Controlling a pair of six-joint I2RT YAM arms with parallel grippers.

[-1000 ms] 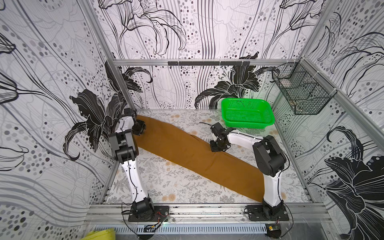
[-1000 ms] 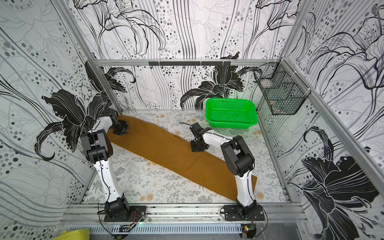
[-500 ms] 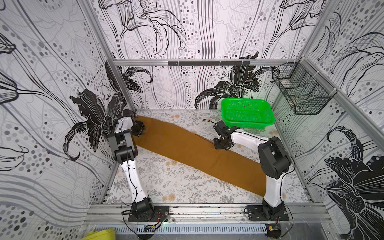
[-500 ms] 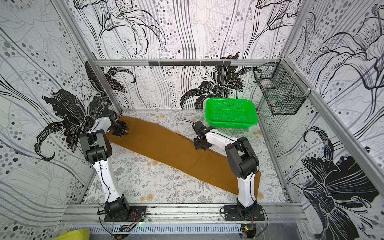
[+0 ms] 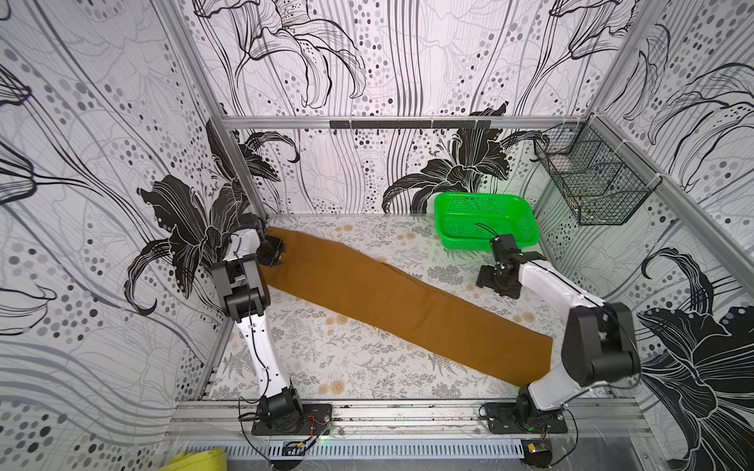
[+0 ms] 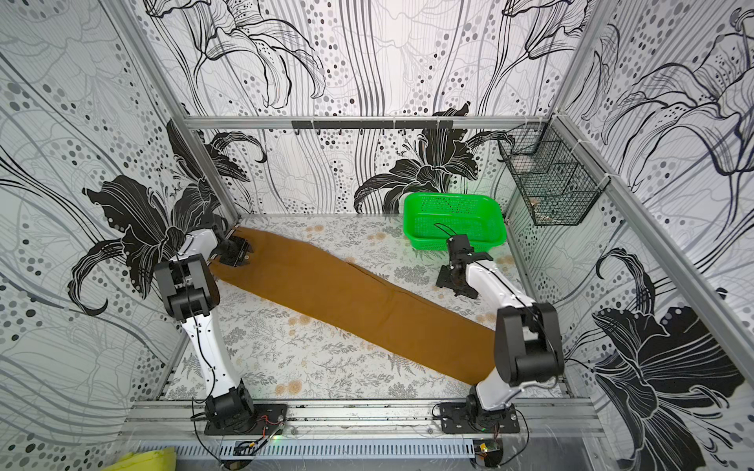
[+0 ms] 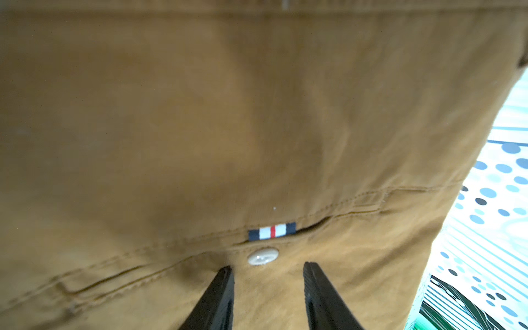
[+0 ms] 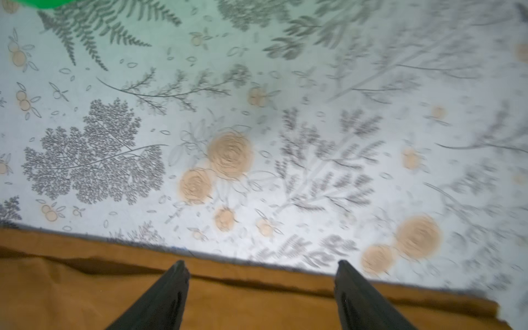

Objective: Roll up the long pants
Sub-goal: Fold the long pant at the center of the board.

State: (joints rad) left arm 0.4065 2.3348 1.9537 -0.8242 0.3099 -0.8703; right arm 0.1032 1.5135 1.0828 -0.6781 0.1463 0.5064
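Lily-papered walls enclose the floral table where the long pants lie flat, with the left end effector half-open, the right end effector wide, both empty.

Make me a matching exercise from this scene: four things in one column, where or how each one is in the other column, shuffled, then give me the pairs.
Things:
1. long pants
2. green basket
3. wire basket
4. right gripper

Places or states:
A. hangs on the side wall
B. open, by the pants' edge
C. laid out flat, slantwise across the table
D. stands in the table's far corner

Pairs: 1-C, 2-D, 3-A, 4-B
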